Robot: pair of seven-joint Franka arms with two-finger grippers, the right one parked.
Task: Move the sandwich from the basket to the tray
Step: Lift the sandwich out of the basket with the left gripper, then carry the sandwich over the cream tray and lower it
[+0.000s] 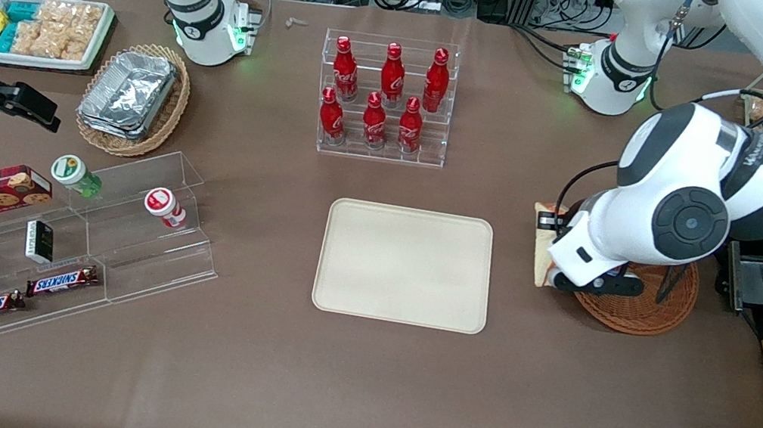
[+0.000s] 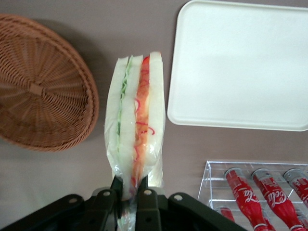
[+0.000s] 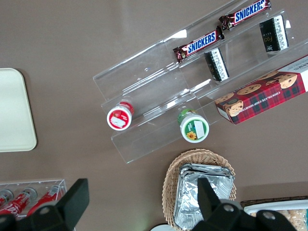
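Reddish-brown woven wicker forms the round shallow basket (image 1: 642, 309) that stands on the brown table (image 1: 355, 378) toward the working arm's end, and in the wrist view the basket (image 2: 41, 86) has nothing inside. The left arm's gripper (image 2: 129, 199) hangs above the table between this basket and the flat rectangular cream-beige tray (image 1: 405, 264), near the basket's rim. Its two black fingers (image 2: 144, 207) are pressed together on the lower end of the small triangular sandwich (image 2: 137, 120) of pale white bread in clear wrap, so the sandwich is pinched and lifted, out of the basket and apart from the tray (image 2: 240, 62). Green filling shows along one layer of the sandwich and red-orange filling along the other. In the front view only a small part of the sandwich (image 1: 542, 251) shows beside the white arm, which hides the gripper. The tray carries nothing. A clear acrylic rack with red cola bottles (image 1: 385, 96) stands farther from the front camera than the tray, and a part of this rack (image 2: 260, 192) shows also in the wrist view
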